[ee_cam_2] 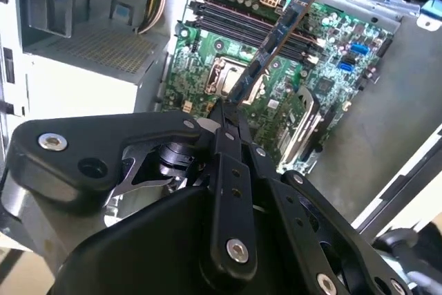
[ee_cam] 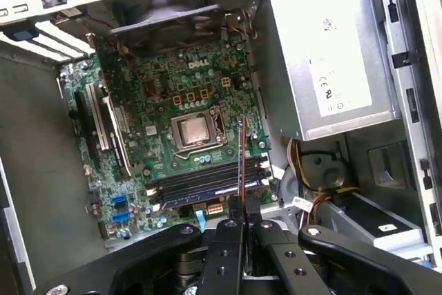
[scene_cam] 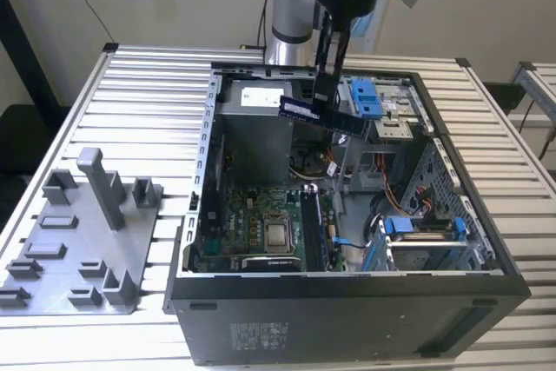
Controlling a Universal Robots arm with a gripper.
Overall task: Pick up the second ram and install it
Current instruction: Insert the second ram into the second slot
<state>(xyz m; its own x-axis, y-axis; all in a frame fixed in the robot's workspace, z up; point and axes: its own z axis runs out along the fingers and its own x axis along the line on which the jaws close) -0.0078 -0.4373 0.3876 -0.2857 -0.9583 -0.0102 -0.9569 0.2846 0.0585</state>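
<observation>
Tool [scene_cam: 323,100] is gripping the second ram [scene_cam: 300,110], holding it aloft above the open computer case [scene_cam: 347,310] and its exposed green motherboard [scene_cam: 261,215] on the slatted surface [scene_cam: 148,84].

Legible text: "DELL" on the motherboard; unreadable print: the power supply label [ee_cam: 331,94] and the case sticker [scene_cam: 259,334]

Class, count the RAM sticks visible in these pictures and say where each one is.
2. The second ram is gripped by the gripper above the open computer case; another RAM stick appears seated on the motherboard beside the processor. Others may be hidden.
</observation>
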